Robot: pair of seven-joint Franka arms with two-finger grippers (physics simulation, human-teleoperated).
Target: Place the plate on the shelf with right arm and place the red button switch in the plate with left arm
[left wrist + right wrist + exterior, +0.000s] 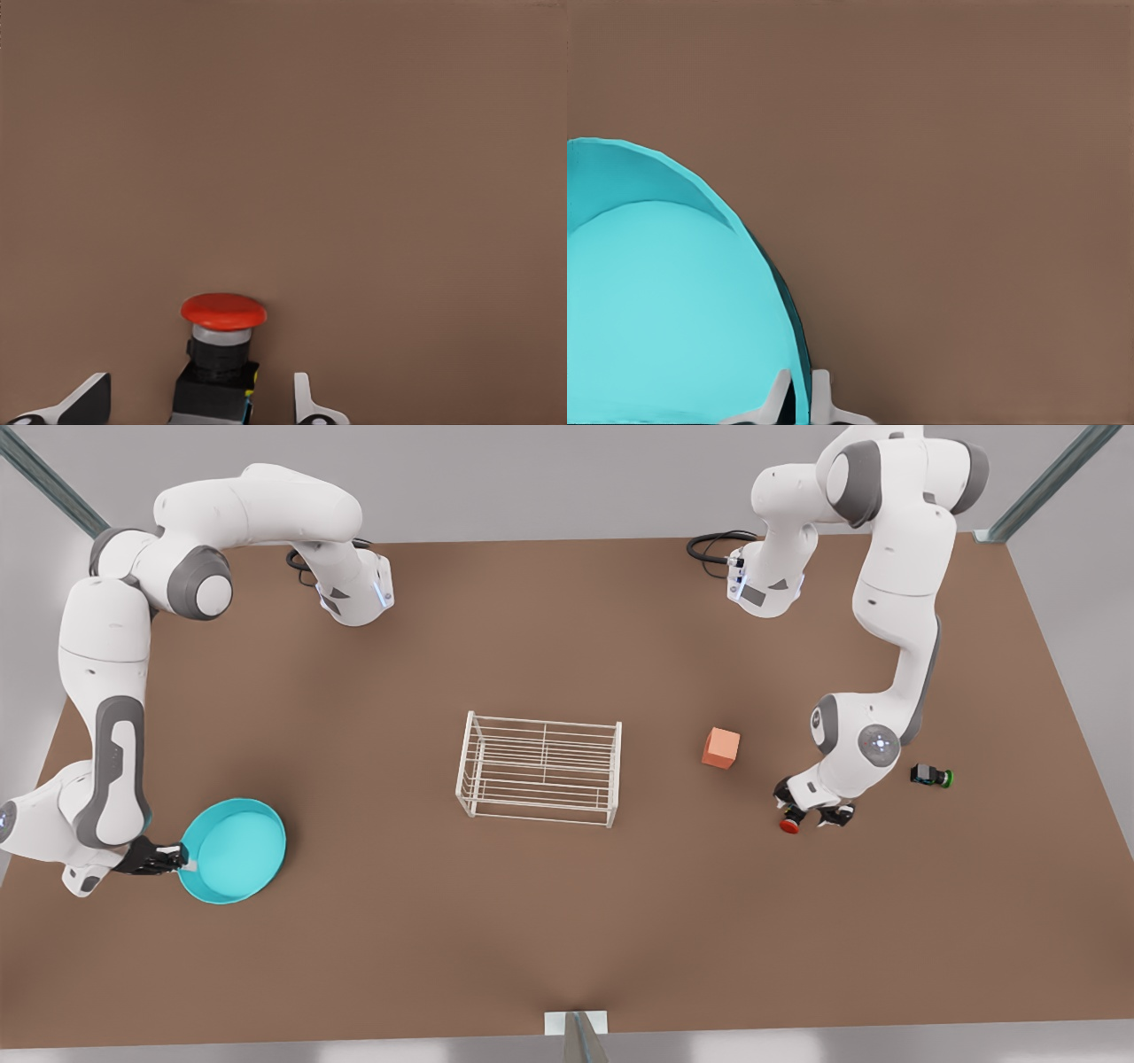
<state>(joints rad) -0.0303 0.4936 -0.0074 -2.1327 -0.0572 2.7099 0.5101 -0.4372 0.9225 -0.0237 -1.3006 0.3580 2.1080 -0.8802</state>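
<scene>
Right gripper [182, 859] was clamped on the plate [237, 849] rim at the front view's left, fingers [780, 394] pinching the edge, plate on the table [532, 921]. Left gripper [811, 817] sat at the front view's right, jaws apart around the red button switch [220, 354], not touching it. Shelf [539, 769] stood mid-table, well apart from both. Orange cube [720, 747] lay between shelf and switch; green switch [932, 776] just beyond the left arm.

One plate [235, 850], one shelf [539, 769], one orange cube [720, 747], and two button switches on the tabletop [567, 921]: one red button switch [789, 825], one green-capped switch [932, 776]; two arms
</scene>
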